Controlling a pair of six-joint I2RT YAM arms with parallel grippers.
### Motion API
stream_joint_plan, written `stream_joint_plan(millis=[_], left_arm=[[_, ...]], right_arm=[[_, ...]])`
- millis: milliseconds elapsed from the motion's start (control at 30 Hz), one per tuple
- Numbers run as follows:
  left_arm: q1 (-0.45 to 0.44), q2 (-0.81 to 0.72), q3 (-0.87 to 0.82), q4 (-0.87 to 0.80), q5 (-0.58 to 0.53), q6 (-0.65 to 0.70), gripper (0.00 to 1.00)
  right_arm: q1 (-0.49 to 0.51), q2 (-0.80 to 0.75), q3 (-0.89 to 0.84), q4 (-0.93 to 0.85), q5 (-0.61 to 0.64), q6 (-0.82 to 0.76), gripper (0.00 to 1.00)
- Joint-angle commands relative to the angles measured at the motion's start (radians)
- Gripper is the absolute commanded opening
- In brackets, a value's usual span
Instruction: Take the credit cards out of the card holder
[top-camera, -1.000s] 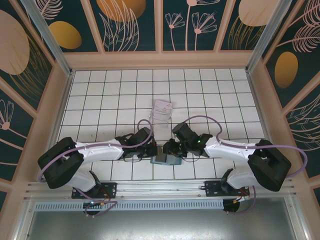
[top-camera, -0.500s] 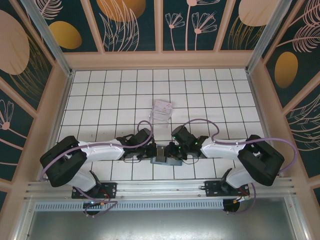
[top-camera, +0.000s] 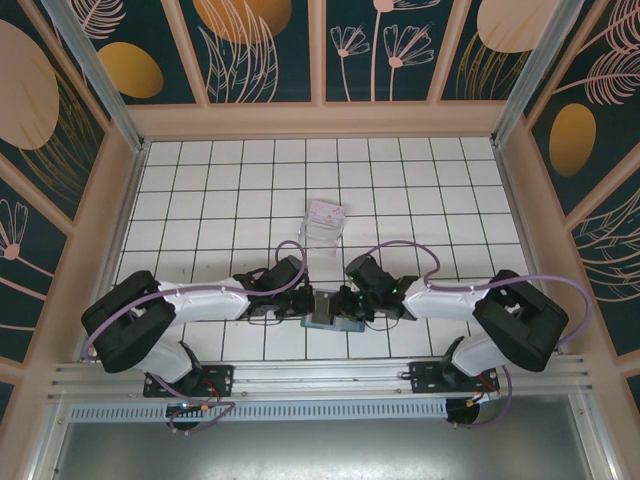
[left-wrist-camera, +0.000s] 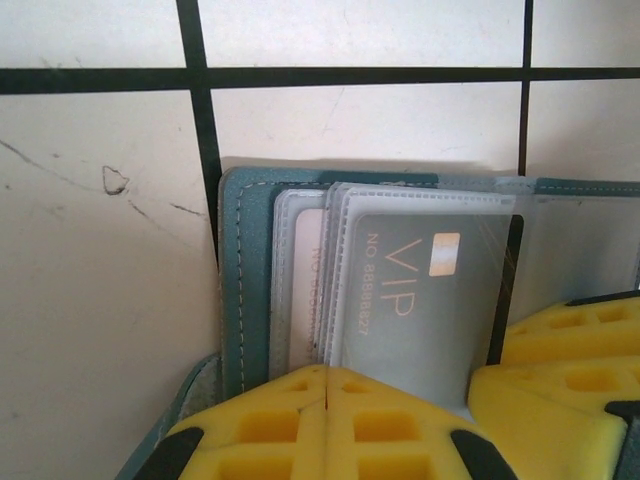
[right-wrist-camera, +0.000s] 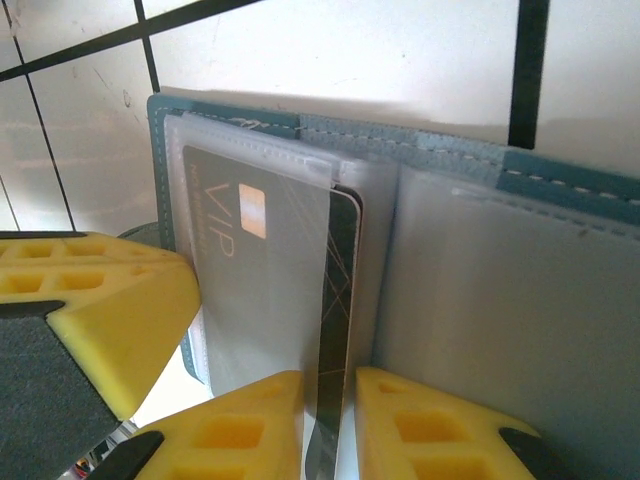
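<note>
The blue-grey card holder (top-camera: 322, 322) lies open on the white tiles near the front edge, between both grippers. A dark credit card (left-wrist-camera: 420, 300) marked VIP sits in a clear sleeve, and a pale pinkish card (left-wrist-camera: 300, 290) shows behind it. My left gripper (left-wrist-camera: 327, 380) is shut, its yellow tips resting on the card holder (left-wrist-camera: 245, 280) at its left side. My right gripper (right-wrist-camera: 340, 395) stands narrowly open. The dark card's exposed edge (right-wrist-camera: 340, 300) runs down between its fingers with a thin gap on each side. In the top view the grippers (top-camera: 305, 303) (top-camera: 347, 303) almost meet.
A clear ridged plastic tray (top-camera: 322, 228) stands on the tiles behind the grippers, near the middle of the table. Low tan walls (top-camera: 120, 200) fence the tiled area on three sides. Both arms stretch inward along the front row of tiles.
The right arm has come lower onto the holder, and its jaws have narrowed around the dark card's edge. The left gripper has stayed shut in place.
</note>
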Motion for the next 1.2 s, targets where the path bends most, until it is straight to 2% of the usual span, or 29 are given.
stream_joint_plan(millis=[0,467,1167], left_arm=[[0.001,0.051,-0.01,-0.057,0.007,0.018,0.02],[0.001,0.051,-0.009,-0.058,0.014,0.014,0.01],[0.002,0.042,-0.011,-0.063,0.018,0.004,0.01]], right_arm=[[0.005,-0.034,-0.017,0.038,-0.027,0.022,0.21],[0.004,-0.098,-0.043,0.117,-0.052,0.032,0.21],[-0.015,-0.029,-0.215,0.532,-0.102,0.134,0.22]])
